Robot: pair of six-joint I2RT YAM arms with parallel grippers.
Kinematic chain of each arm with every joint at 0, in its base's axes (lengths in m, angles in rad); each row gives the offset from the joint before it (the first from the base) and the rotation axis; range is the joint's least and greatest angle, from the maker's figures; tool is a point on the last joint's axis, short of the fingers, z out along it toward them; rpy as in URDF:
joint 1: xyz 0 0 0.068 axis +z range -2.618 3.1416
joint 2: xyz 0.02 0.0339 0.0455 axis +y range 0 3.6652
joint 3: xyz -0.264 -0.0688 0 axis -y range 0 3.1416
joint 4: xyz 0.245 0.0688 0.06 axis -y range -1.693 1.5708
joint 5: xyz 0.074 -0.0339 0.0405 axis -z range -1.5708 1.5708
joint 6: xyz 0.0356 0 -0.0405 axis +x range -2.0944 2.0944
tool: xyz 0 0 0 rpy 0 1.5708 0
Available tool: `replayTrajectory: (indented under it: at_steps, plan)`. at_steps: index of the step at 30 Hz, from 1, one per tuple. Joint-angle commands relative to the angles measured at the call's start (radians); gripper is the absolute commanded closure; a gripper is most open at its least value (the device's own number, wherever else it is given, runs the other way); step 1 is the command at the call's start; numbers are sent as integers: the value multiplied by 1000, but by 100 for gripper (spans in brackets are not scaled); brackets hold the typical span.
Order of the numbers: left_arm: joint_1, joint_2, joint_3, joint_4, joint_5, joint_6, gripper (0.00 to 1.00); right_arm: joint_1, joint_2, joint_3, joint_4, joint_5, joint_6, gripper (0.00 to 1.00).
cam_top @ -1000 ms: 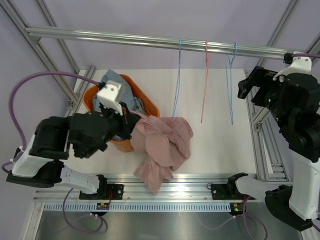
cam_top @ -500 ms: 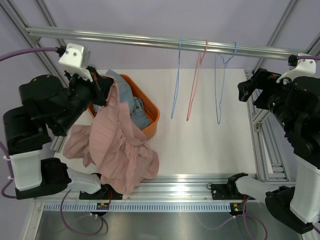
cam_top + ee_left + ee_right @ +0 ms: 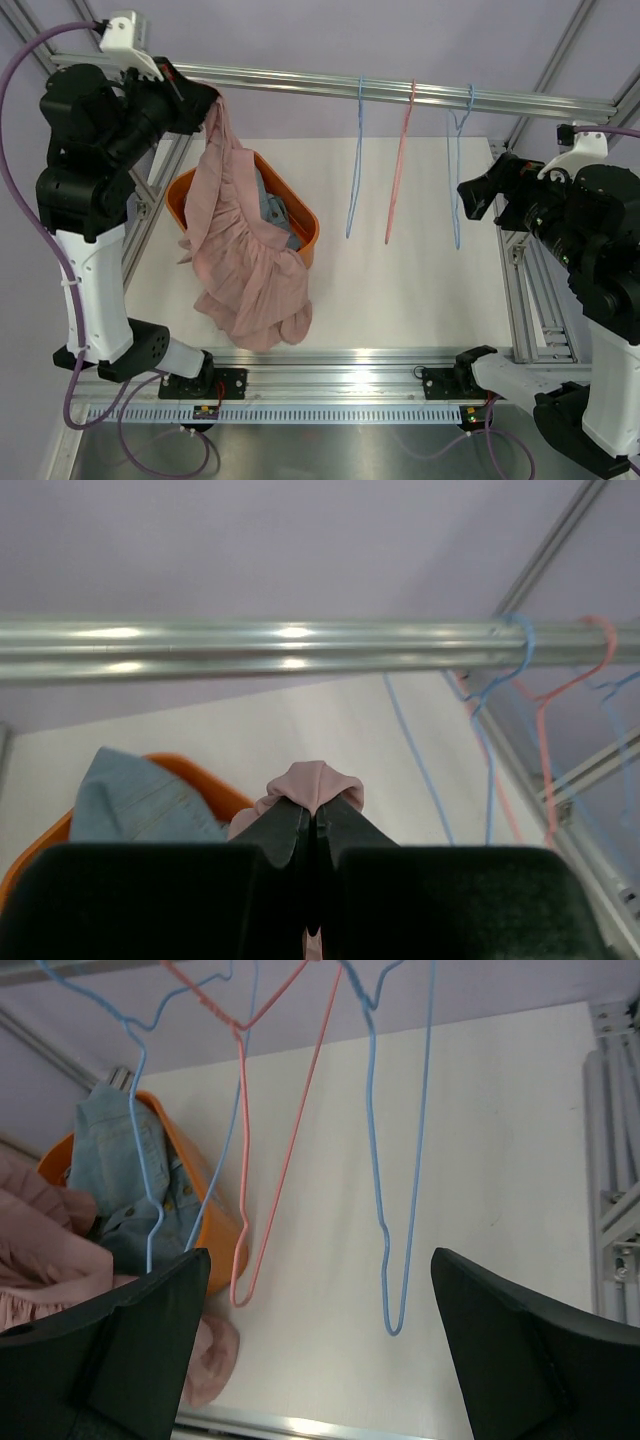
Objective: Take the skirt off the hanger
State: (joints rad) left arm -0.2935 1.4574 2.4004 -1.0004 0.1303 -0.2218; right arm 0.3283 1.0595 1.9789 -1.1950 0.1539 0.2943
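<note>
**Skirt off the hangers, dangling from left gripper**

Left gripper (image 3: 314, 815) is up high at the left end of the silver metal rail (image 3: 300, 80); jaws pressed together, pinching a fold of the pink ruffled fabric skirt (image 3: 245, 270). The skirt hangs from that pinch, draped in front of the rectangular orange plastic basket (image 3: 312, 228); can't tell if its lower edge touches the white tabletop (image 3: 400, 290). Blue denim garment (image 3: 272, 208) sits inside the basket. Three bare hangers are hooked on the rail: light blue wire hanger (image 3: 354, 160); pink wire hanger (image 3: 400, 165); second blue wire hanger (image 3: 457, 170). Right gripper (image 3: 320, 1260) at far right; jaws spread wide, holding nothing, facing the hangers, well apart from the skirt.
</note>
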Motion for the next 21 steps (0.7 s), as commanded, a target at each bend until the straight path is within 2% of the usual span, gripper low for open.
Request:
replayTrajectory:
  at_steps: [1, 3, 5, 6, 7, 9, 10, 12, 15, 21]
  plan:
    - [138, 24, 45, 334, 325, -164, 100, -3, -10, -32, 52, -149, 26, 1]
    - [206, 53, 23, 406, 395, -274, 100, -5, -16, -34, 51, -149, 25, 1]
    - [298, 84, -12, 555, 495, -367, 100, -5, -16, -25, 38, -136, 3, 1]
    - [341, 99, -27, 621, 531, -487, 100, -5, -13, -16, 28, -128, -6, 1]
    - [400, 124, -53, 784, 567, -560, 100, -3, -9, -6, 14, -110, -14, 1]
    - [430, 159, -58, 921, 640, -739, 100, -3, -6, 12, -2, -102, -29, 1]
    - [438, 196, -41, 995, 632, -767, 100, -5, -7, 12, 0, -105, -29, 1]
    - [438, 236, 104, 996, 603, -784, 100, -3, -9, 8, 12, -114, -29, 1]
    - [456, 267, 187, 1054, 563, -807, 100, -5, 5, 5, 12, -131, -29, 1]
    - [565, 258, 152, 1140, 606, -849, 100, -3, -7, -45, 43, -137, -27, 1]
